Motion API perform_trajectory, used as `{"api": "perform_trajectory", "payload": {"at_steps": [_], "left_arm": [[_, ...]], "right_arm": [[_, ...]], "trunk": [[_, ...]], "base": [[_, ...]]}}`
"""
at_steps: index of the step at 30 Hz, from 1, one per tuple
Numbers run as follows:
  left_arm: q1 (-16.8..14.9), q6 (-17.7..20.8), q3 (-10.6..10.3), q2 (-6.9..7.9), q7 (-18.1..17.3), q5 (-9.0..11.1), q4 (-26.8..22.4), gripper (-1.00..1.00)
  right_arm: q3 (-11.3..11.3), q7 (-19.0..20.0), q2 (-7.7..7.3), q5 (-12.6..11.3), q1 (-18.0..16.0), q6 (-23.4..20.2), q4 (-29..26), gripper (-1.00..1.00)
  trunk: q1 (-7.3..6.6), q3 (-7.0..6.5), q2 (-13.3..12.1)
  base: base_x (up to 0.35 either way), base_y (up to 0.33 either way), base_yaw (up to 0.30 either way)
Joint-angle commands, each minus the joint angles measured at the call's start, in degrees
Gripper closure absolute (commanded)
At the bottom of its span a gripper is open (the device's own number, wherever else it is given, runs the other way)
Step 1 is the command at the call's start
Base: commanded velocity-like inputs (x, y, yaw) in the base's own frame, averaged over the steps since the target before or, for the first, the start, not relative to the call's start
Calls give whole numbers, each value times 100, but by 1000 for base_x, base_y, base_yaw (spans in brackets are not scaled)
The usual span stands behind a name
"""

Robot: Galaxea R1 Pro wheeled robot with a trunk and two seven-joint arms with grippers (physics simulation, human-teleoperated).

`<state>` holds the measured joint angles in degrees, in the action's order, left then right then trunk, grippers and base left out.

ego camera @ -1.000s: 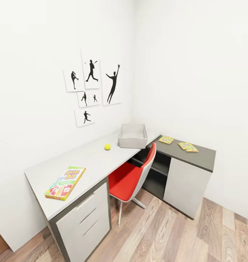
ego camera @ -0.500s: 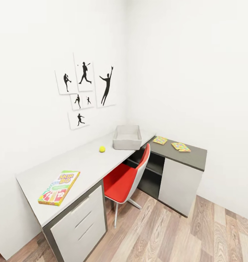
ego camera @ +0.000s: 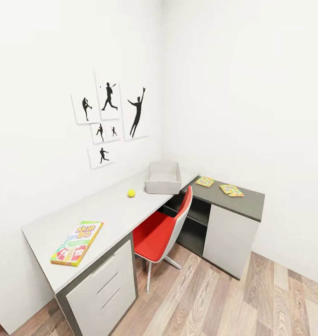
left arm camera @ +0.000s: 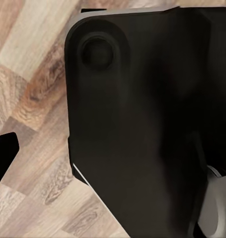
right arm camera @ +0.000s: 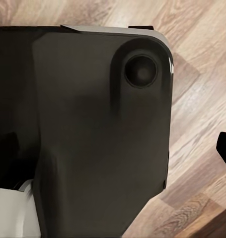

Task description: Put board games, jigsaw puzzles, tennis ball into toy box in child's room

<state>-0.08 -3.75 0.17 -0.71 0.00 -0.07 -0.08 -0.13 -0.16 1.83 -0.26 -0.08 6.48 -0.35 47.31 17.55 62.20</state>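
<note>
Two jigsaw puzzles [ego camera: 218, 185] lie beside the toy box [ego camera: 163, 178] on the table [ego camera: 112, 205]; pincer states cannot be told

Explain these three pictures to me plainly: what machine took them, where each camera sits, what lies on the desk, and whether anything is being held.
A wheeled robot with two arms, rendered in a simulator, took them. The big picture comes from its head camera, looking into a child's room. On the table lie a Skip-Bo board game, a tennis ball and the grey toy box. Two jigsaw puzzles rest on the dark wing. A red chair stands at the table.

The other two pictures come from cameras on the wrists. Each looks down at a dark part of the robot's own body above the wood floor. The gripper fingers cannot be made out clearly, so I cannot tell whether they are open or holding anything.
</note>
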Motion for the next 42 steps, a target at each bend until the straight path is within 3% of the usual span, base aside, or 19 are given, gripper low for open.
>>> {"api": "perform_trajectory", "payload": {"at_steps": [1,30,42], "left_arm": [[-1,-18,0,-2,0,-1,0,-100],[-1,-38,-33,-7,0,0,0,-100],[-1,-35,-29,-27,-9,-13,0,-100]], "right_arm": [[-2,-2,1,-4,-1,17,0,-100],[4,-2,2,12,-1,12,0,-100],[4,-2,2,12,-1,15,0,-100]], "trunk": [[-22,-13,-38],[-659,-534,-1201],[-659,-534,-1201]], "base": [[0,0,0],[0,0,0],[0,0,0]]}}
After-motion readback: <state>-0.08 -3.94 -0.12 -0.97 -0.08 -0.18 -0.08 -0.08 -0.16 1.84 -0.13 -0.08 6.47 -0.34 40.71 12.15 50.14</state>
